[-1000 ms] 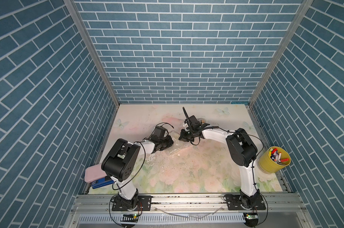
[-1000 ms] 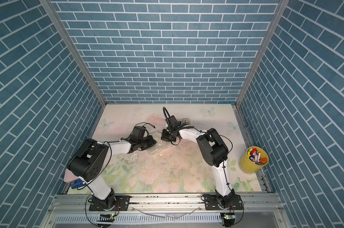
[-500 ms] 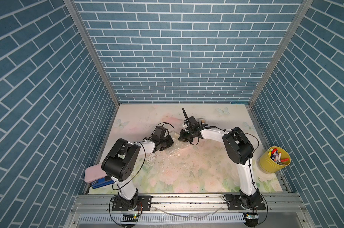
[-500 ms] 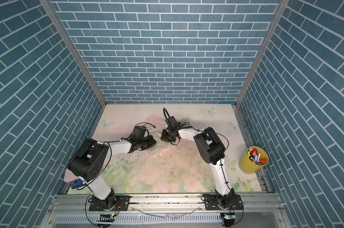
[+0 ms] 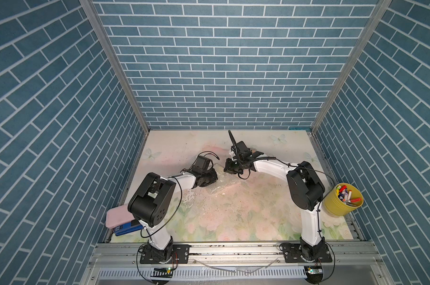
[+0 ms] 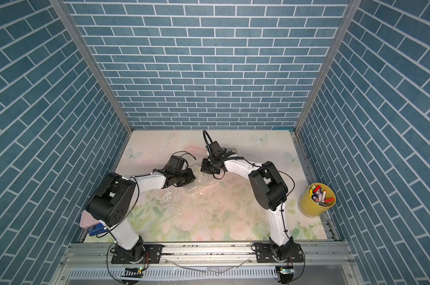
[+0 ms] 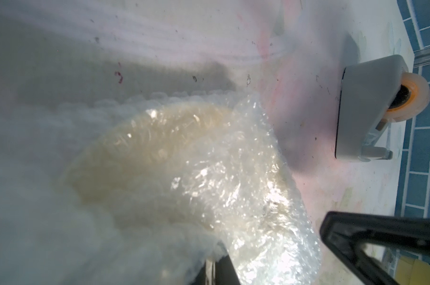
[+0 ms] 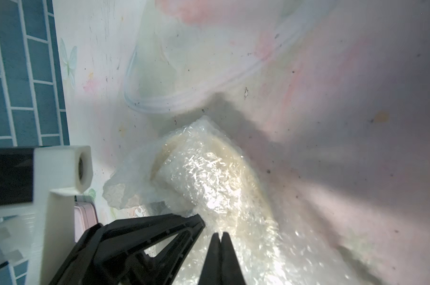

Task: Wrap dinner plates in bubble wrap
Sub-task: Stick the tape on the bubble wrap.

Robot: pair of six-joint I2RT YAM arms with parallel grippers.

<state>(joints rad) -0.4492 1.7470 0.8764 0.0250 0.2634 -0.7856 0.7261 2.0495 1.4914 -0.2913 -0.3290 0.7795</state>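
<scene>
The bubble wrap (image 5: 225, 182) lies crumpled mid-table in both top views, between the two grippers. Through it, the cream plate (image 7: 159, 153) shows as a pale curved shape in the left wrist view, and the plate (image 8: 236, 158) looks the same in the right wrist view. My left gripper (image 7: 216, 269) is shut on a fold of the bubble wrap (image 7: 246, 197), which drapes over its fingers. My right gripper (image 8: 220, 246) is shut, its tips together over the wrap (image 8: 209, 177) with nothing seen between them. The two grippers sit almost side by side.
A grey tape dispenser (image 7: 371, 108) with an orange-cored roll stands just beyond the plate. A yellow bucket of markers (image 5: 344, 204) sits at the right edge. A pink case (image 5: 117, 217) on blue items lies at the front left. Brick walls close three sides.
The right arm's elbow has shifted slightly. Both grippers stay at the wrapped plate, still shut.
</scene>
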